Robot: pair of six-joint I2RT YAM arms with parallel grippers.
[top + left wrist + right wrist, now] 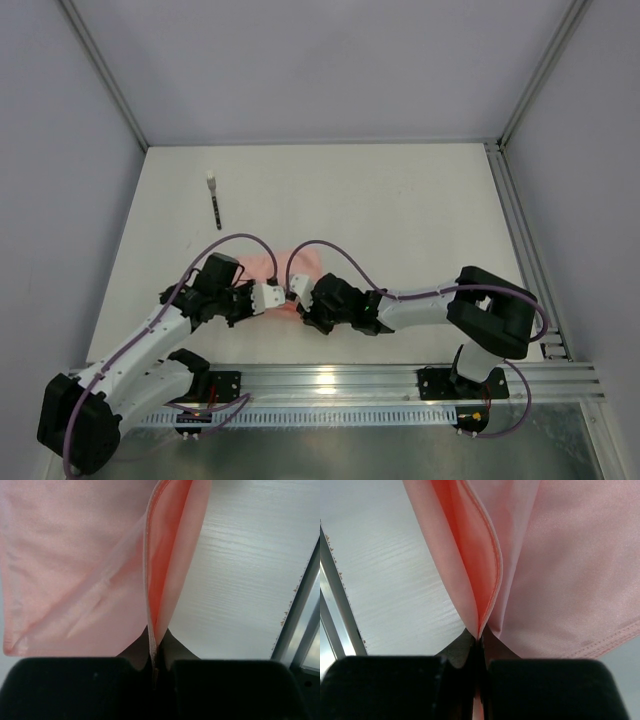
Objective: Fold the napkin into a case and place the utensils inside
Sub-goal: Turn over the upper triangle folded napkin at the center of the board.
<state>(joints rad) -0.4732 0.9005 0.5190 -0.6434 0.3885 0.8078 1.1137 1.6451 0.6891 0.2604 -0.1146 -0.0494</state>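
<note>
The salmon-pink napkin (303,260) lies near the table's front, mostly hidden under both wrists. My left gripper (272,296) is shut on a hemmed edge of it; in the left wrist view the napkin (75,570) hangs away from the closed gripper (155,647) in a doubled fold. My right gripper (297,294) is shut on another edge close beside it, and the napkin (580,570) rises from the closed gripper (480,635) in two layers. One black utensil (215,206) with a white tip lies far back on the left. No case shape can be made out.
The white table (400,220) is bounded by grey walls and metal frame posts. An aluminium rail (400,380) runs along the near edge and shows in both wrist views, rail (300,620) and rail (335,610).
</note>
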